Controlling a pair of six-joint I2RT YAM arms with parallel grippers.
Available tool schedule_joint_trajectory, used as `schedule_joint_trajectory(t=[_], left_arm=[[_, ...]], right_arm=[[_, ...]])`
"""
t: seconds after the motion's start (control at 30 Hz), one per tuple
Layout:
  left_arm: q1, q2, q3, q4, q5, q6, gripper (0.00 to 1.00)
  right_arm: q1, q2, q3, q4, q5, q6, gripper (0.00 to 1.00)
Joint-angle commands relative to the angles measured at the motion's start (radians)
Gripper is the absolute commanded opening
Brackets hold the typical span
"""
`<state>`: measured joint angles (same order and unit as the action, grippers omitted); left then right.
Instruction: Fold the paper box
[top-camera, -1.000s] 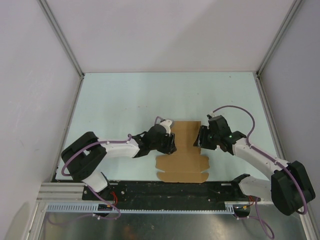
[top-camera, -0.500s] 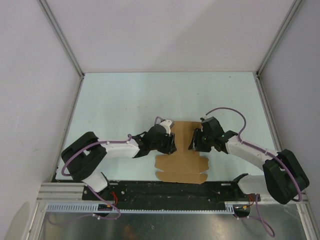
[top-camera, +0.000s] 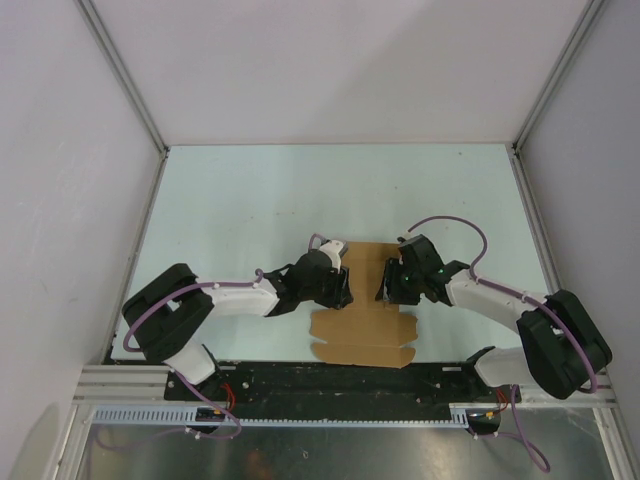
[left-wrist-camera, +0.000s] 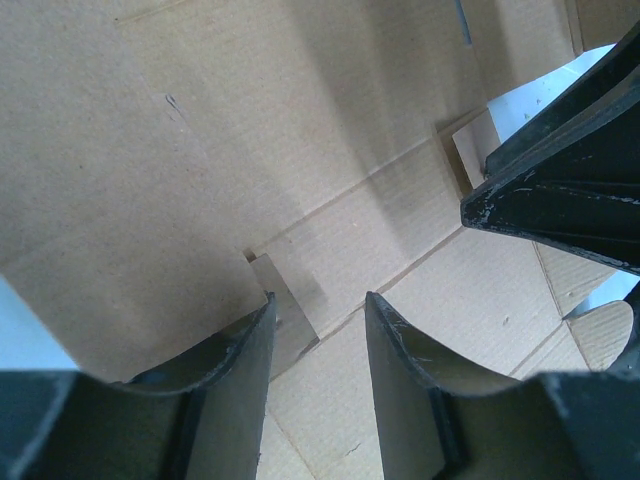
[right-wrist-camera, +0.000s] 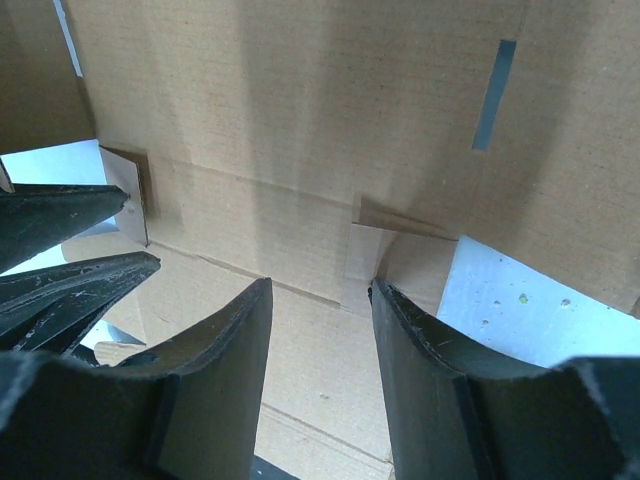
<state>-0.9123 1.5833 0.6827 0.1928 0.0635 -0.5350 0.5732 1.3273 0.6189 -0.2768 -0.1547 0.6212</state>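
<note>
One creased, tabbed paper box lies between parted left gripper and right gripper.

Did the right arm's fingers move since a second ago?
Yes. The right arm's fingers slid left, farther over the paper box and away from the table's right edge.

Left tool and right tool face each other, jaws parted.
</note>
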Motion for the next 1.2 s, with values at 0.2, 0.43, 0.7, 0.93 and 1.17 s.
schedule_joint_trajectory(t=[0.2,0.43,0.7,0.93,1.17], left_arm=[[-0.007,-0.026,-0.009,0.013,0.012,-0.017,0.47],[-0.007,-0.094,-0.014,0.001,0.007,-0.005,0.48],[-0.005,-0.314,0.015,-0.134,-0.057,0.023,0.52],[0.093,-0.509,-0.023,-0.233,-0.106,0.020,0.54],[0.254,-0.534,-0.037,-0.279,-0.097,0.018,0.63]], right_arm=[[0.010,0.019,0.015,0.005,0.035,-0.005,0.50],[0.001,-0.072,0.018,-0.002,0.017,-0.005,0.50],[-0.088,-0.260,0.088,-0.146,0.030,-0.031,0.50],[-0.252,-0.349,0.124,-0.274,0.090,-0.051,0.50],[-0.332,-0.316,0.128,-0.344,0.153,-0.028,0.63]])
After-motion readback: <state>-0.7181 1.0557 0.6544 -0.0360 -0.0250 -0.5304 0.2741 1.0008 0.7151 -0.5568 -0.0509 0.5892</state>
